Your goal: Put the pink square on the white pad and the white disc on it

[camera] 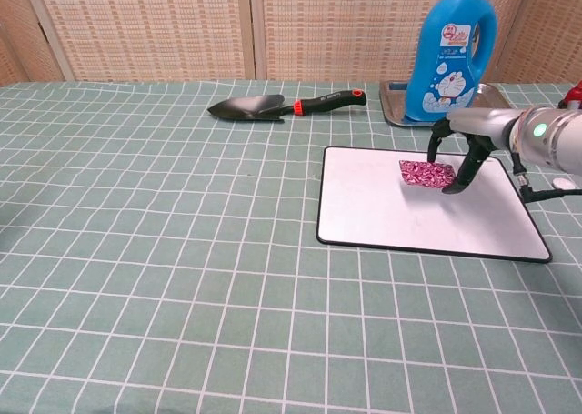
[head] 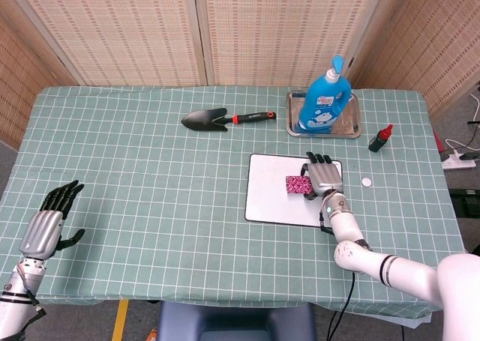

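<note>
Over the white pad, the pink square is pinched by the right hand, unreleased; the white disc is left untouched

Matt checked tablecloth; shiny metal tray; glossy plastic bottle.

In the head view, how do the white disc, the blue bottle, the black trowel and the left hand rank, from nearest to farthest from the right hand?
Measured from the right hand, which holds the pink square:
1. White disc: on the cloth, just off the pad's right edge.
2. Blue bottle: behind, in the metal tray.
3. Black trowel: far side, toward the left.
4. Left hand: opposite corner, near edge.
</note>
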You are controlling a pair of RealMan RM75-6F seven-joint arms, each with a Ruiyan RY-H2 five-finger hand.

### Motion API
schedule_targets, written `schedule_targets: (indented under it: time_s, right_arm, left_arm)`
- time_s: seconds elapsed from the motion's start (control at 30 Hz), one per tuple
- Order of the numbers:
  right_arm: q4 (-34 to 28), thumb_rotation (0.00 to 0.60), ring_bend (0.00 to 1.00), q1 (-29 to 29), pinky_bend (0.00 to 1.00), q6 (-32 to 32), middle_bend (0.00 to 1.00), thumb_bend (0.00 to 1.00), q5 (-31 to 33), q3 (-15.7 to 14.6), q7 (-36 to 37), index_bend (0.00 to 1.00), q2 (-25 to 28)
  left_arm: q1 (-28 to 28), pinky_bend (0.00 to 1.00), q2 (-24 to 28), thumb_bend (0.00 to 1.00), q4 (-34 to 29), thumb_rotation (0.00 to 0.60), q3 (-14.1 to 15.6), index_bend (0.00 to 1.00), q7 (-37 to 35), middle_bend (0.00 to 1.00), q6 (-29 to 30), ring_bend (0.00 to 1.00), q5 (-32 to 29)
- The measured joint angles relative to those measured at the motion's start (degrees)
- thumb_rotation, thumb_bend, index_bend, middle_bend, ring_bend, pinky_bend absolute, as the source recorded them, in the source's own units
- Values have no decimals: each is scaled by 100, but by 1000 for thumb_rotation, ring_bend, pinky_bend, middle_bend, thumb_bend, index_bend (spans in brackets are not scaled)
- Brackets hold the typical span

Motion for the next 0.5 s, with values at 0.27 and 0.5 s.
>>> schedule_targets:
  time_s: [0.27,0.5]
  right_arm:
    - [78,600,0,102,0,-63,0,125,144,-97,32,307,-32]
    - [27,600,0,128,0,30,0,109,135,-187,46,282,58]
  left_arm:
    - [-5,0,18,233,-4,600,10,0,-59,0,-17,0,14]
    - [0,0,8,234,-12,600,23,0,-2,0,-1,0,34]
